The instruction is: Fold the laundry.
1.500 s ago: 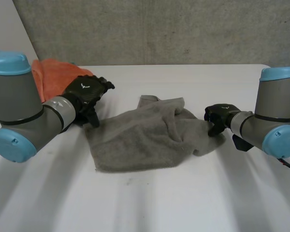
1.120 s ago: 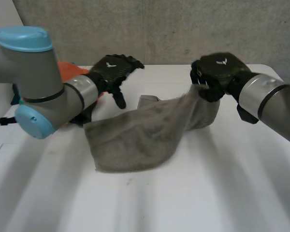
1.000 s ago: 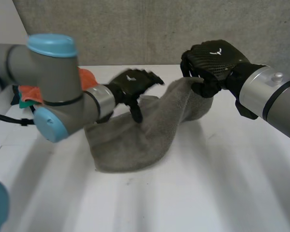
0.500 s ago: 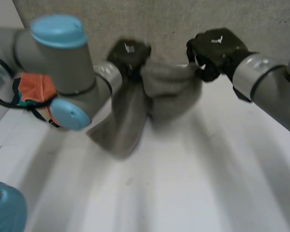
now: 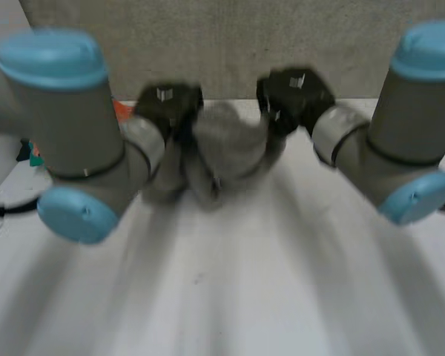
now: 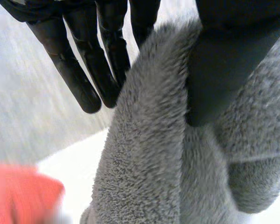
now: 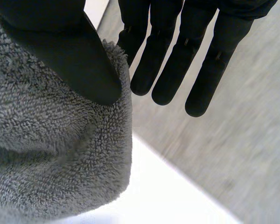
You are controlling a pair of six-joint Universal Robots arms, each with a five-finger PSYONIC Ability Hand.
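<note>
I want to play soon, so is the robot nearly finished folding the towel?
Not nearly. Done: no fold shows yet. In hand: the left hand and right hand each pinch the grey towel, which hangs bunched between them. Left: laying it flat and folding it, then the orange cloth lying near the left hand.

Towel (image 5: 226,144) grey, plain — cloth (image 6: 18,191) orange — table (image 5: 245,282) white, wall (image 5: 208,44) grey.

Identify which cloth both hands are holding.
The grey towel: the left hand and right hand each pinch it, raised between them. The orange cloth lies apart, untouched.
</note>
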